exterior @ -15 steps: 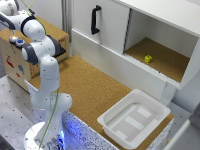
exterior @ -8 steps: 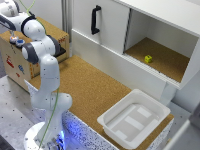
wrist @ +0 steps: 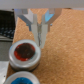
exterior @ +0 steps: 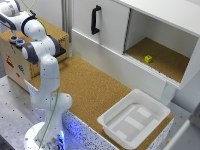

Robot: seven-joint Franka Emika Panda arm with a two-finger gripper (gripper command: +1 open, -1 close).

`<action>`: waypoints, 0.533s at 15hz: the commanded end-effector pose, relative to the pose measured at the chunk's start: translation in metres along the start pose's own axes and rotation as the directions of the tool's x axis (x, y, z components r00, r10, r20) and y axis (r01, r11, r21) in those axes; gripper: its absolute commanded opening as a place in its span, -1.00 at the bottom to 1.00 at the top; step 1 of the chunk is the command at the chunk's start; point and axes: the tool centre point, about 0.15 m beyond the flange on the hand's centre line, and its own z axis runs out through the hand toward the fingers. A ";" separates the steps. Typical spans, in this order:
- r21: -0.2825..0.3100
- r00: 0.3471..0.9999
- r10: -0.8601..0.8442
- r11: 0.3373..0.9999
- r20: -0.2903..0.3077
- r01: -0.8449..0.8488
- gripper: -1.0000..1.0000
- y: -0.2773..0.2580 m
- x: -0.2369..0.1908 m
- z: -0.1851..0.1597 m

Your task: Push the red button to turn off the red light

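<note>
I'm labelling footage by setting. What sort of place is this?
Probably a robotics lab test bench, not a real kitchen: a mock white cabinet on a cork-topped table, a perforated metal base plate under the arm, and a wooden box carrying the red button near the claw.

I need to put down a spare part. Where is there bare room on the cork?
The widest free patch of cork runs between the arm, the cabinet and the white tray. The cabinet's open compartment is bare around a small yellow object. The wooden box top is crowded by the claw and buttons.
</note>
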 end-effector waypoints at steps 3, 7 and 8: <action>0.008 0.992 0.113 0.994 0.055 -0.113 1.00 0.030 -0.001 -0.014; -0.012 0.983 0.178 0.984 0.046 -0.177 1.00 0.052 -0.022 -0.012; -0.022 0.976 0.216 0.976 0.030 -0.215 1.00 0.063 -0.030 -0.016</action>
